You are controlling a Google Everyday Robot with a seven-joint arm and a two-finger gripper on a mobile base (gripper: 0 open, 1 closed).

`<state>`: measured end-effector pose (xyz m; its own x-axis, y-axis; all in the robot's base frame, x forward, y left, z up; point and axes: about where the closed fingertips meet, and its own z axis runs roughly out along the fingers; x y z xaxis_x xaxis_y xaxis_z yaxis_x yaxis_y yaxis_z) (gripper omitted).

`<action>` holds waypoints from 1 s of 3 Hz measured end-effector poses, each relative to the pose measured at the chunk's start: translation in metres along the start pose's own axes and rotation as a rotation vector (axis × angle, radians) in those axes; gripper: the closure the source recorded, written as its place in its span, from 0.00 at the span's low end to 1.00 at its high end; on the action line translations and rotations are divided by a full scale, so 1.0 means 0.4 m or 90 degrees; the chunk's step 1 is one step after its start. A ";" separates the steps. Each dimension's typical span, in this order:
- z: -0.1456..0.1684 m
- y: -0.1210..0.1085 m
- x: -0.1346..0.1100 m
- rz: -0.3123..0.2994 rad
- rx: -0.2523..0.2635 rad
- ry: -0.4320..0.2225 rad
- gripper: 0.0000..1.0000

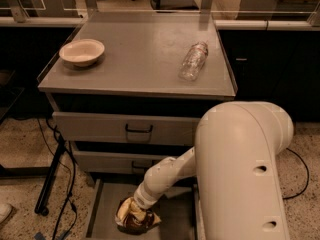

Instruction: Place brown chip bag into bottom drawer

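Observation:
The brown chip bag, dark brown and pale yellow foil, sits low in the open bottom drawer, the pulled-out grey tray under the cabinet. My gripper is at the end of the white arm, reaching down into the drawer and right on top of the bag. The bag and the wrist hide the fingers. The bag looks to rest on or just above the drawer floor.
Two upper drawers with black handles are closed. On the cabinet top lie a pale bowl at the left and a clear plastic bottle at the right. Black stand legs and cables are left of the cabinet. My white arm housing fills the lower right.

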<state>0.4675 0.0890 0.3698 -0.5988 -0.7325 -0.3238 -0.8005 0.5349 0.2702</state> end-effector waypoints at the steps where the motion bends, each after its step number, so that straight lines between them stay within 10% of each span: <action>1: 0.006 -0.045 0.018 0.031 0.023 -0.014 1.00; 3: 0.044 -0.098 0.038 0.069 0.035 -0.046 1.00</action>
<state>0.4892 0.0644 0.3383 -0.6809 -0.6376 -0.3603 -0.7296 0.6331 0.2585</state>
